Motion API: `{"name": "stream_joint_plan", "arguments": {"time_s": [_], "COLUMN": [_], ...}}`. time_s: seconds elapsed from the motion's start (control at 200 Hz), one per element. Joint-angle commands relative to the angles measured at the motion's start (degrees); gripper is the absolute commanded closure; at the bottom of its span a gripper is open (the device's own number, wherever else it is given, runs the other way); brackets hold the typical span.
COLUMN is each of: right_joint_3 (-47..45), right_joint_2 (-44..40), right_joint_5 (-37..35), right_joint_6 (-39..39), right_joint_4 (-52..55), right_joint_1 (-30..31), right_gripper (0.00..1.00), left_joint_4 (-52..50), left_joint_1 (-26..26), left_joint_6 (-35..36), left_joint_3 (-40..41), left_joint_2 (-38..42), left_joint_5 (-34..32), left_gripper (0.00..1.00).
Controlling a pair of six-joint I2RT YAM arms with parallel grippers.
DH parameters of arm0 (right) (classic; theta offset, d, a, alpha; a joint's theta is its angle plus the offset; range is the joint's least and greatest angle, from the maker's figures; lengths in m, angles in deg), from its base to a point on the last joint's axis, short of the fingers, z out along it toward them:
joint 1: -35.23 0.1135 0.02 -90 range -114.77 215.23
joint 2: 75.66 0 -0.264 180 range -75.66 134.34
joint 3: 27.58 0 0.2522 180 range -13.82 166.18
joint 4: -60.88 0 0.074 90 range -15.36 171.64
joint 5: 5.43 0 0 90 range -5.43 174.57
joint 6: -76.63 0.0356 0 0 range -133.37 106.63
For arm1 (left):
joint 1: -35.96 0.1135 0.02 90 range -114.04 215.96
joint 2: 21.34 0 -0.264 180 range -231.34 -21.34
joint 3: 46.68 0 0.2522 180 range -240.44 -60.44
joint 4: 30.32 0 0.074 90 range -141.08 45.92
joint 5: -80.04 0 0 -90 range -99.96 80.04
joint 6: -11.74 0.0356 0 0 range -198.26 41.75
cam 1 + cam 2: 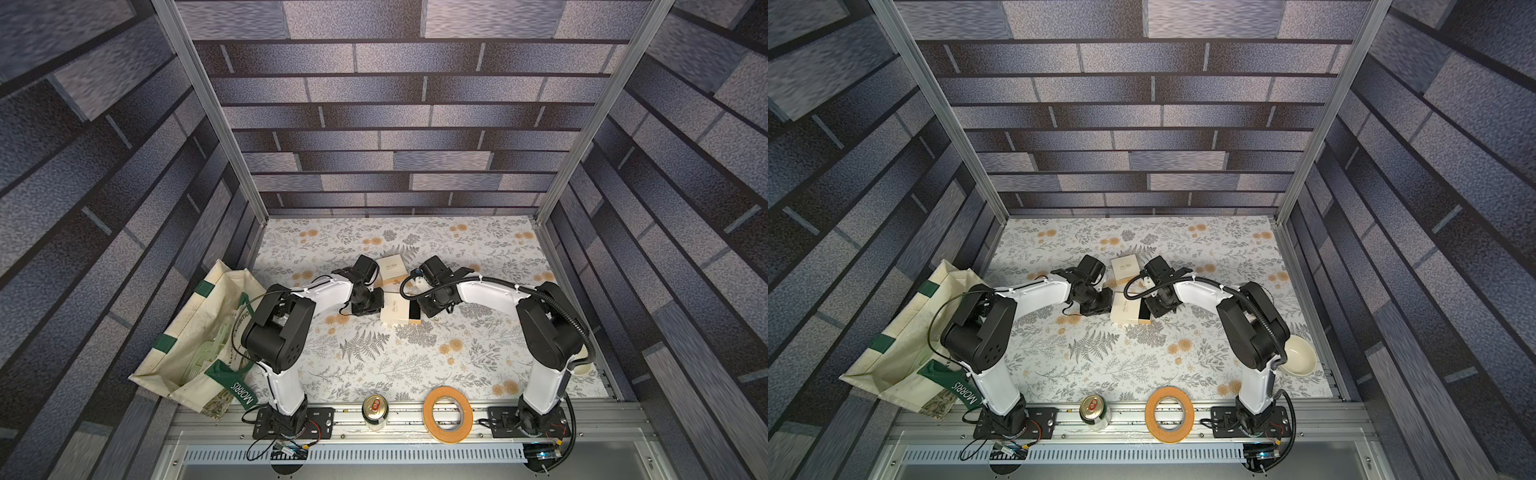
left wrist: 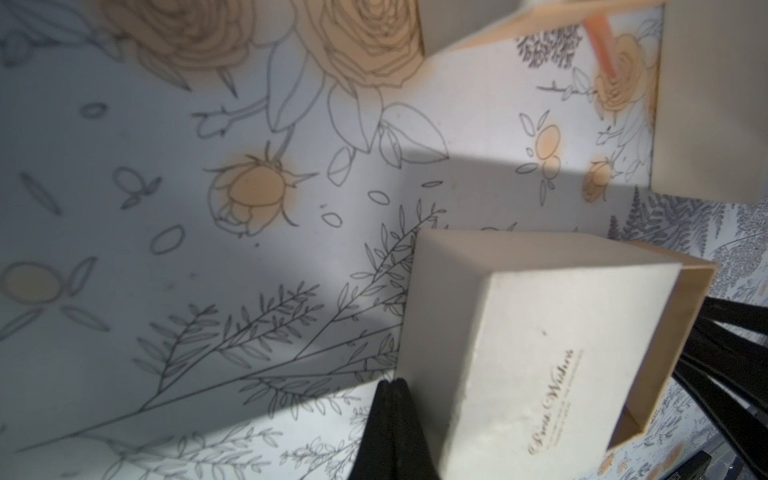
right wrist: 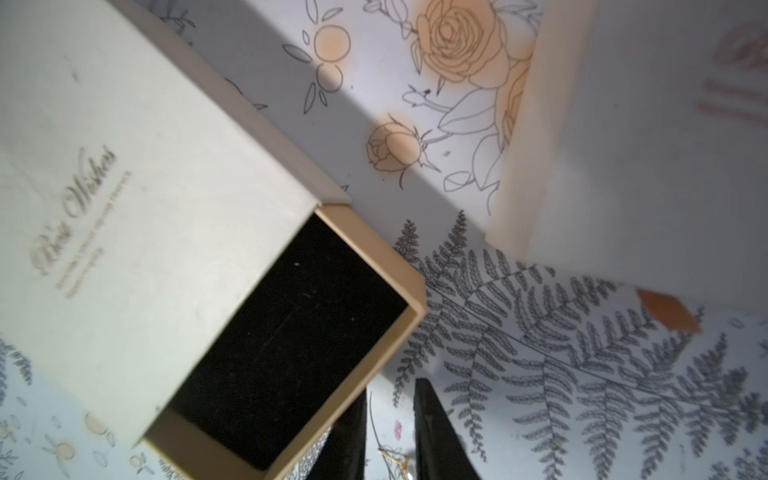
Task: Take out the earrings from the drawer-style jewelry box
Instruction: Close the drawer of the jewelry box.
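The drawer-style jewelry box (image 1: pixel 395 312) is cream with "Best Wishes" on its sleeve (image 3: pixel 124 216). Its drawer (image 3: pixel 291 332) is pulled out toward my right arm, and only bare black lining shows inside. My left gripper (image 2: pixel 392 380) is shut and empty, with its tips against the sleeve's side wall (image 2: pixel 436 311). My right gripper (image 3: pixel 390 390) hangs just past the drawer's front corner, low over the cloth. Its fingers are narrowly apart, and a tiny gold earring (image 3: pixel 392 457) is caught deep between them. No other earring is in view.
A second cream box (image 1: pixel 390 270) with an orange pull tab (image 3: pixel 669 311) lies just behind. A cream and green tote bag (image 1: pixel 195 340) sits at the left. A drink can (image 1: pixel 375 411) and a tape roll (image 1: pixel 448 414) stand on the front rail. A cream bowl (image 1: pixel 1298 355) is at the right.
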Motion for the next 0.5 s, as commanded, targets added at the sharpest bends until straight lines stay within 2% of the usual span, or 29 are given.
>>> {"name": "stream_joint_plan", "arguments": {"time_s": [0.0,0.491], "right_joint_3": [1.71,2.86], "right_joint_2": [0.99,1.66], "right_joint_5": [1.0,1.19], "right_joint_6": [0.69,0.36], "right_joint_4": [-0.54,-0.31], "right_joint_1": [0.56,0.6], "right_gripper": [0.77,0.77], "left_joint_4": [-0.88,-1.12], "left_joint_1": [-0.66,-0.73], "left_joint_6": [-0.46,-0.23], "left_joint_3": [0.0,-0.8], "left_joint_2": [1.25,0.77], "left_joint_5": [0.81,1.16], "left_gripper": [1.0,1.0]}}
